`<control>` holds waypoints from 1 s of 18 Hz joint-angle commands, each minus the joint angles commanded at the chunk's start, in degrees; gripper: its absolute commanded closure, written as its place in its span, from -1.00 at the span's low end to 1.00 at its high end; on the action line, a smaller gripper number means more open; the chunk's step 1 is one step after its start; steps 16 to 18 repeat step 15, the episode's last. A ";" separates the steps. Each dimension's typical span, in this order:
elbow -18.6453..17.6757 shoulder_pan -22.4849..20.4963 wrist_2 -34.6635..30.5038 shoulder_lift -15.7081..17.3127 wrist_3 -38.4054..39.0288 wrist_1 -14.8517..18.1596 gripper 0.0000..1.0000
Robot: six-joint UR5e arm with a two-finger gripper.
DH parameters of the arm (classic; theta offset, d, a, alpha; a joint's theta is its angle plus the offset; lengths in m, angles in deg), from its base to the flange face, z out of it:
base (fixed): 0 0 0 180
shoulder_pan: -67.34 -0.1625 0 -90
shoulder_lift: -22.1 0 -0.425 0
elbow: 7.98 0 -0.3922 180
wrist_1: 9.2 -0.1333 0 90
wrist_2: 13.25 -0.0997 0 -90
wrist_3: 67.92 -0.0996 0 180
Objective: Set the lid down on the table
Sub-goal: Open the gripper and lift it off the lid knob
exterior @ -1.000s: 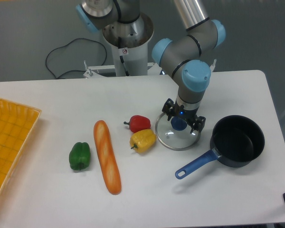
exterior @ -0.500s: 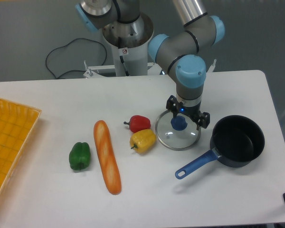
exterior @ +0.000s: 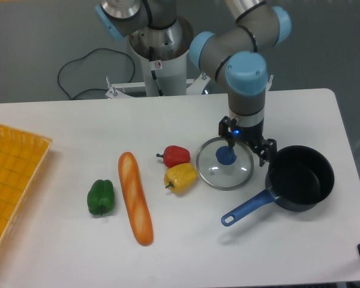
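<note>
You've got three peppers: red (exterior: 177, 155), yellow (exterior: 180, 177), green (exterior: 100, 197); one baguette (exterior: 135, 197), one lid (exterior: 224, 170), one saucepan (exterior: 300, 178), one yellow tray (exterior: 12, 174), one gripper (exterior: 248, 144)

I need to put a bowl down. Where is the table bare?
Bare: the table in front of the green pepper, and the front strip below the saucepan. Crowded: peppers, lid, gripper.

You're looking at a grey-silver arm (exterior: 228, 51) with light-blue joint caps. Its black two-finger gripper (exterior: 246, 141) shows a small blue light. The base column (exterior: 161, 54) carries a small red-and-white sticker.
</note>
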 joint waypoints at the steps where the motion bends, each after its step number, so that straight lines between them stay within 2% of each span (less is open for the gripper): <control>1: 0.09 -0.18 0.00 0.27 0.00 0.00 -1.00; 3: 1.31 -0.26 -1.31 0.36 0.00 1.31 -1.00; 6: 1.14 -0.70 -5.28 0.71 0.26 3.60 -1.00; 9: 0.88 -2.10 -5.28 2.64 0.44 9.91 -1.00; 10: 0.79 -2.55 -5.19 3.08 0.18 10.98 -1.00; 18: 1.32 -3.60 -4.84 4.14 0.09 11.52 -1.00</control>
